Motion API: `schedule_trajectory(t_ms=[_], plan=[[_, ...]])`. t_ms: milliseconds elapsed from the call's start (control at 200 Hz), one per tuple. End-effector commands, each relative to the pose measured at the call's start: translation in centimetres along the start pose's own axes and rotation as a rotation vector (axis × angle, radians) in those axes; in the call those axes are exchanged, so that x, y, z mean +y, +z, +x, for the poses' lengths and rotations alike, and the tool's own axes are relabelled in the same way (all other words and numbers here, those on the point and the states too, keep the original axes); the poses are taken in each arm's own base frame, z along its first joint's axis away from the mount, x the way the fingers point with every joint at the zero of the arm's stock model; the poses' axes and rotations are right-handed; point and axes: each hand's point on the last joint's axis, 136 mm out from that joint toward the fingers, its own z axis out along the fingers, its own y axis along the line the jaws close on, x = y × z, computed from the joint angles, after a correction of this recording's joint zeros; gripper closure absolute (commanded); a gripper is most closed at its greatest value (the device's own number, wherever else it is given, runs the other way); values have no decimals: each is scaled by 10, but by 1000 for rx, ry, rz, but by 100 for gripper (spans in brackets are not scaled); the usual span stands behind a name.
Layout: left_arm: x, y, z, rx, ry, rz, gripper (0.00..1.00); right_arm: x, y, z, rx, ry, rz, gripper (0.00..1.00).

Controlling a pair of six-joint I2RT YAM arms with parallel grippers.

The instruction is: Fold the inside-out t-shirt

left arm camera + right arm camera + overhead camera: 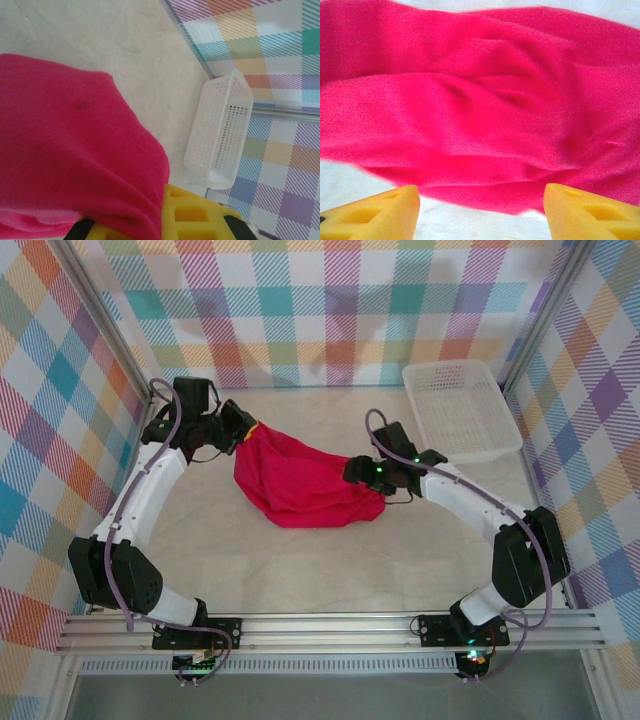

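Hanging from left end effector point(247, 430), t-shirt point(300, 488) before right end effector point(353, 472)

The inside-out t-shirt point(300, 485) is plain bright crimson cloth, bunched into a loose, sack-like heap at the middle of the top view. Its upper left corner is drawn up into a narrow point, its right end tapers to a gathered tip, and its rounded lower edge sags toward the bottom of the frame. In the left wrist view it fills the left half as a smooth draped fold. In the right wrist view it spans the frame in soft horizontal creases.
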Motion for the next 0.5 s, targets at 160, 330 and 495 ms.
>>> schedule_trajectory(t_ms=[160,330,495], plan=[[-26,-6,-4,-44,38,68,100,125,17,-13,-32,-278,-405,24],[-25,-5,-1,-27,33,57,100,160,47,-21,-30,-361,-486,25],[-25,-9,1,-23,37,55,100,184,75,-41,-25,-363,-521,28]])
